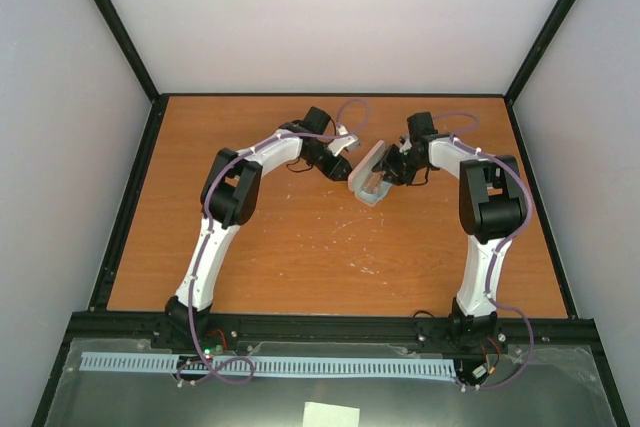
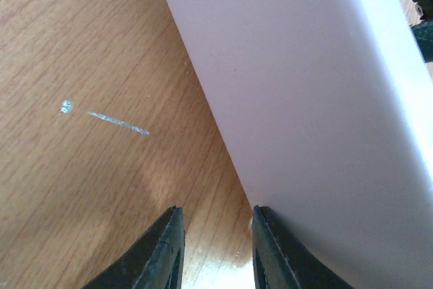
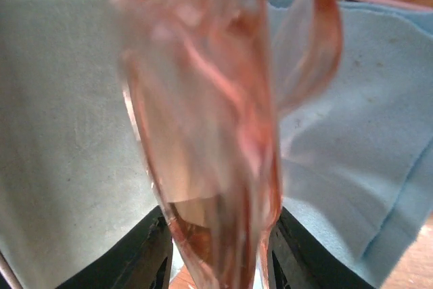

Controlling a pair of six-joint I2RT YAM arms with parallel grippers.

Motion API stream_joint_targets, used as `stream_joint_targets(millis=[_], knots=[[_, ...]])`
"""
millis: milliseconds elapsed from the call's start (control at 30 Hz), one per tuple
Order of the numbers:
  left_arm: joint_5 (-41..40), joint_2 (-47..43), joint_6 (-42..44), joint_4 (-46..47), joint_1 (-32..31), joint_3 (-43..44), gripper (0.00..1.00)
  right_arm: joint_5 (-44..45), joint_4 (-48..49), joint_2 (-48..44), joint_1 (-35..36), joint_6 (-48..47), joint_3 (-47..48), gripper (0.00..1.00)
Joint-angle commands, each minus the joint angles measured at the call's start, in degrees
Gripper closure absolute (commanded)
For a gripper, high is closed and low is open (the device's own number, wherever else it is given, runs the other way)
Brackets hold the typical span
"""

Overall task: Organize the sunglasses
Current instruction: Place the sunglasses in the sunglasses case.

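Sunglasses: amber lenses, folded, clenched between the right gripper fingers, held directly above the case, likely for lowering inside.
Cloth: blue, lining the case beneath the sunglasses.
Left gripper: fingers slightly parted, grasping nothing, just beside the case's pink wall, apparently steadying it.
Table: wooden, under the case.

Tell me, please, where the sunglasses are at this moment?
The sunglasses are clamped in the right gripper, filling the right wrist view just above the blue cloth lying in the open pink case mid-table.
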Motion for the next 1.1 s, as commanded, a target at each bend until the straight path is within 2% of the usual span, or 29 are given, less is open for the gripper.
stream_joint_targets(millis=[0,233,400,467,667,767,933,1067], knots=[[1.4,-1.8,-0.7,1.3,0.5,2.0,0.70,1.4,-6.2,0.8,0.2,-2.7,2.4,0.62],[1.6,-1.9,-0.8,1.3,0.5,2.1,0.70,-0.2,-7.6,2.4,0.2,-3.1,2.7,0.55],[1.7,-2.1,-0.8,1.3,0.5,2.0,0.70,-1.6,-6.4,2.6,0.5,-1.4,2.6,0.54],[1.7,-2.1,-0.8,1.2,0.5,2.1,0.70,-1.5,-6.5,2.2,0.5,-1.0,2.6,0.50],[2.0,-2.3,-0.9,1.3,0.5,2.0,0.70,0.1,-9.7,-0.7,0.5,-1.4,2.9,0.49],[2.1,-2.3,-0.9,1.2,0.6,2.0,0.70,1.6,-12.4,-2.9,0.5,-1.9,3.6,0.57],[2.1,-3.0,-1.0,1.6,0.5,1.2,0.70,5.1,-15.8,-7.1,0.2,-2.4,4.3,0.86],[2.1,-3.6,-1.0,2.2,0.5,0.0,0.70,4.3,-13.4,-8.4,0.2,-1.3,4.5,0.92]])
